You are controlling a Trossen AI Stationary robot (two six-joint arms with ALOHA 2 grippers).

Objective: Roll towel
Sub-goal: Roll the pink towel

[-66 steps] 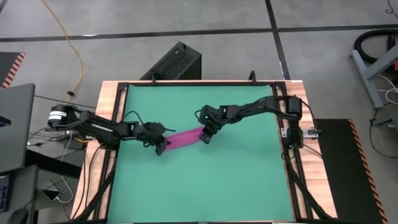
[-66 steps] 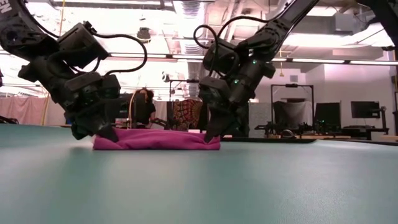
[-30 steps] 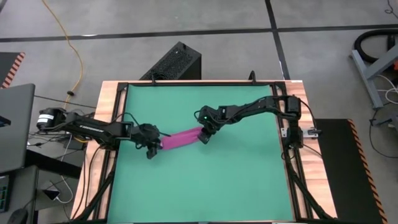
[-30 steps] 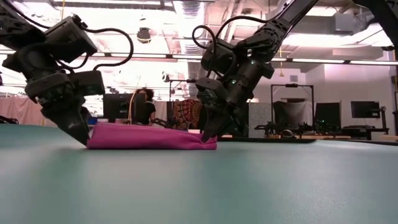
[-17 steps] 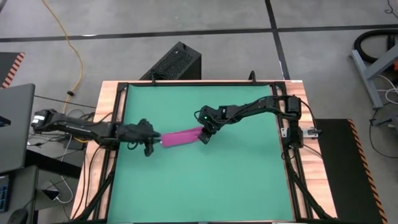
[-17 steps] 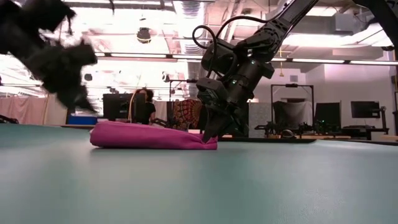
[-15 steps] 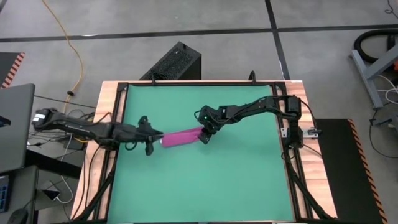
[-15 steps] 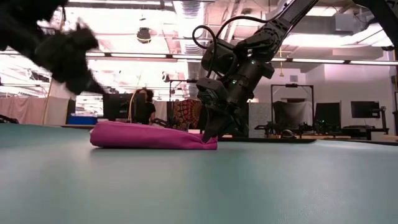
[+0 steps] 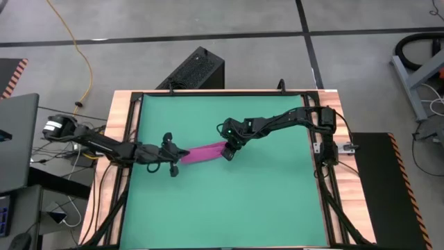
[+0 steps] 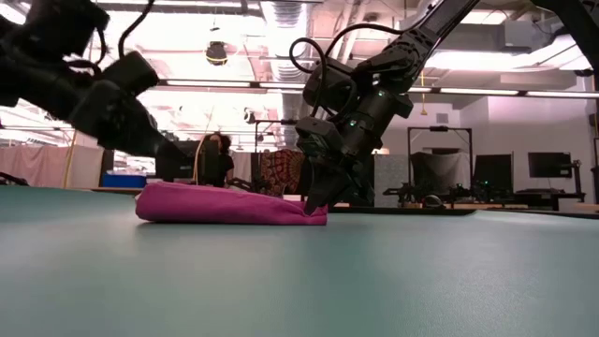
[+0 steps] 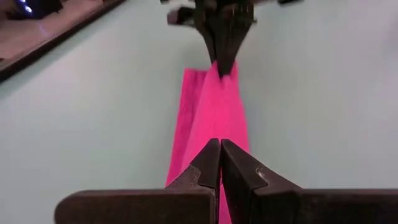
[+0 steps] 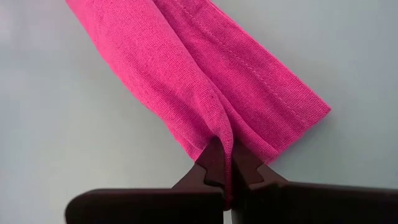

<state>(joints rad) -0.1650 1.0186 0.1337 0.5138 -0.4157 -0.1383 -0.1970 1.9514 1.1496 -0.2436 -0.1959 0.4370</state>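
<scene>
The magenta towel [image 9: 203, 153] lies as a long narrow folded strip on the green mat [image 9: 208, 208], running left to right near the mat's middle. My right gripper [image 9: 227, 151] is shut on the towel's right end. My left gripper [image 11: 221, 144] is shut on nothing. It hangs just above the towel's left end [image 10: 150, 201], pointing along the strip toward the right gripper. In the low view its fingers [image 10: 168, 148] stand clear of the cloth. My right gripper pinches a raised fold at the towel's right end [image 12: 219, 134] between its two fingers, several layers gathered into a ridge. The fingers come slanting down from the table's far right side. The towel's whole length rests on the mat, slack.
A black box [image 9: 194, 69] sits on the floor beyond the table's far edge. A laptop [image 9: 14, 139] stands left of the table. The mat has free room on its near half. A person [image 10: 217, 159] shows far back in the room.
My left gripper has come up off the mat at the towel's left end, tipped from pointing steeply down to nearly level, and now hangs above that end. The towel has stayed flat on the mat, its right end still in my right gripper.
</scene>
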